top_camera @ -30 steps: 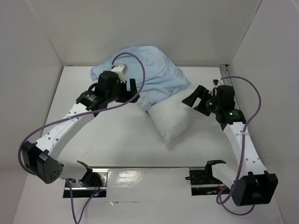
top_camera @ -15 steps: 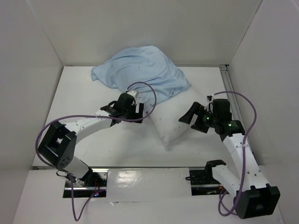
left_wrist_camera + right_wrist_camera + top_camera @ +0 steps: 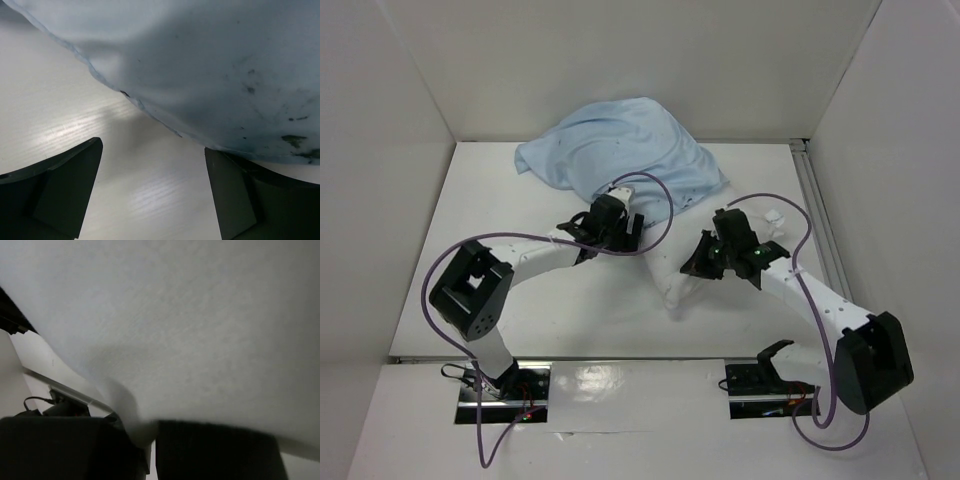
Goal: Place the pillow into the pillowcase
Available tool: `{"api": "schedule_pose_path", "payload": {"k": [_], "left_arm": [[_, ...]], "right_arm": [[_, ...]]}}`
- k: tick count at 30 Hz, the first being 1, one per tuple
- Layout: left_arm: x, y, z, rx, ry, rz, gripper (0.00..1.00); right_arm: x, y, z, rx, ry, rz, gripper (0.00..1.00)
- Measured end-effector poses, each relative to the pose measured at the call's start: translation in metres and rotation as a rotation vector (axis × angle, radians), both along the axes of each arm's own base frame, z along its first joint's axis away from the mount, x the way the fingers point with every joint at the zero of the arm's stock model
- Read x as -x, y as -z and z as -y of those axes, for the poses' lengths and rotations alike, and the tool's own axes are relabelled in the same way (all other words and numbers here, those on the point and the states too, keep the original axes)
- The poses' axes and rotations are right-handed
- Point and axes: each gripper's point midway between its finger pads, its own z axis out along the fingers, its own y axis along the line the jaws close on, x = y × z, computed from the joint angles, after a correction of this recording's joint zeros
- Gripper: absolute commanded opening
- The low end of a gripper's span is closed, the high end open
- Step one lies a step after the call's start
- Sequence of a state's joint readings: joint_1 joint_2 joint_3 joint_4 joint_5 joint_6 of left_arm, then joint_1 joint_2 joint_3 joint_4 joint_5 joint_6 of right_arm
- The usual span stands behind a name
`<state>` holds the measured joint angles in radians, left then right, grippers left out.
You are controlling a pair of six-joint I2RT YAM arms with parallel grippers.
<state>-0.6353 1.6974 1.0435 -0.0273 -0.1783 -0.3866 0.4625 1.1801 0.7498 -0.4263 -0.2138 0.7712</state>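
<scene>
From above, the pillowcase (image 3: 620,150) lies bunched at the back of the table (image 3: 520,300). The pillow (image 3: 665,272) sticks out of it toward the near side, between the left gripper (image 3: 620,228) and the right gripper (image 3: 703,262). In the left wrist view, the left gripper (image 3: 150,195) is spread wide over bare table, with the pillowcase (image 3: 210,60) hem just above its fingers (image 3: 55,195). In the right wrist view, the right gripper (image 3: 152,430) is pinched on a fold of the pillow (image 3: 175,315).

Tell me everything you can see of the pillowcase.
The pillowcase is thin, wrinkled light blue cloth with small dark specks, lying bunched and puffed at the far side of the table. Its stitched hem faces the near side, and the white pillow sticks out there. The open left gripper sits at that hem, gripping nothing.
</scene>
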Motion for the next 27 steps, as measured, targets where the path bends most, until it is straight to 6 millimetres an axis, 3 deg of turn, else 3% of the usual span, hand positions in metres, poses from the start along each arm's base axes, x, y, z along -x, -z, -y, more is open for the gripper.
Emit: {"api": "schedule_pose_path", "payload": {"k": [7,16,21,25,27], "left_arm": [[-0.016,-0.010,0.010,0.016,0.018,0.046,0.94],[-0.017,-0.001,0.027,0.064,0.103,0.034,0.92],[-0.023,-0.008,0.038,0.088,0.141,0.050,0.94],[-0.032,-0.013,0.041,0.111,0.142,0.064,0.80],[-0.039,-0.013,0.042,0.127,0.138,0.066,0.66]], "right_arm": [[-0.019,-0.019,0.030,0.005,0.108,0.065,0.00],[-0.022,-0.029,0.042,0.031,0.113,0.074,0.00],[-0.027,-0.037,0.051,0.038,0.122,0.086,0.00],[-0.029,-0.039,0.055,0.039,0.129,0.090,0.00],[-0.030,-0.039,0.058,0.038,0.134,0.089,0.00]]}}
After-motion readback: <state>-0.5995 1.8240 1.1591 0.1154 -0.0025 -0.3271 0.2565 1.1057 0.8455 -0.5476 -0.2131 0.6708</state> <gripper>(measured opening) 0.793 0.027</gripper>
